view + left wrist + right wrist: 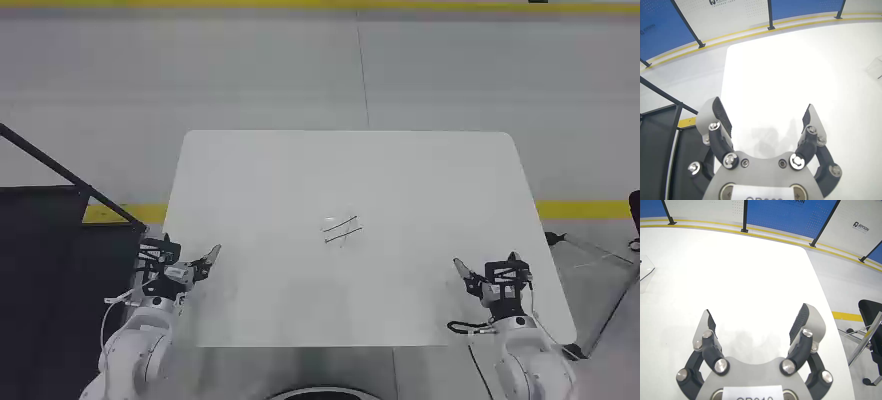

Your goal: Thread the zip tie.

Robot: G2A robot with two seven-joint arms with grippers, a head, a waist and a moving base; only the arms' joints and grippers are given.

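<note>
- The zip tie (341,229) shows as two thin dark lines lying close together on a small clear block (645,275). From here I cannot tell whether that is one strap or two
- That clear block sits about mid-counter (280,180). I would guess it is there to lift the tie off the flat surface, so that fingers can get under and around something so thin
- The left gripper (762,102) hangs well apart from the block, off to the robot's left of it and nearer the robot. Its fingers (723,115) are spread wide with nothing between them, and the ribbed pads face each other over bare white surface
- The right gripper (755,308) mirrors it, well apart from the block on the robot's right and also nearer the robot. Its fingers (797,319) are just as wide and just as empty
- Both grippers are angled inward toward the block, which reads to me as a ready stance: one on each side, so that either can come in for an end of the tie
- Nothing touches the tie, so I judge the threading has not begun. The first job looks like a pick-up off the block
- It will be a fussy grasp, as the tie is slim and probably springy, and a careless pinch could flick it off the block
</note>
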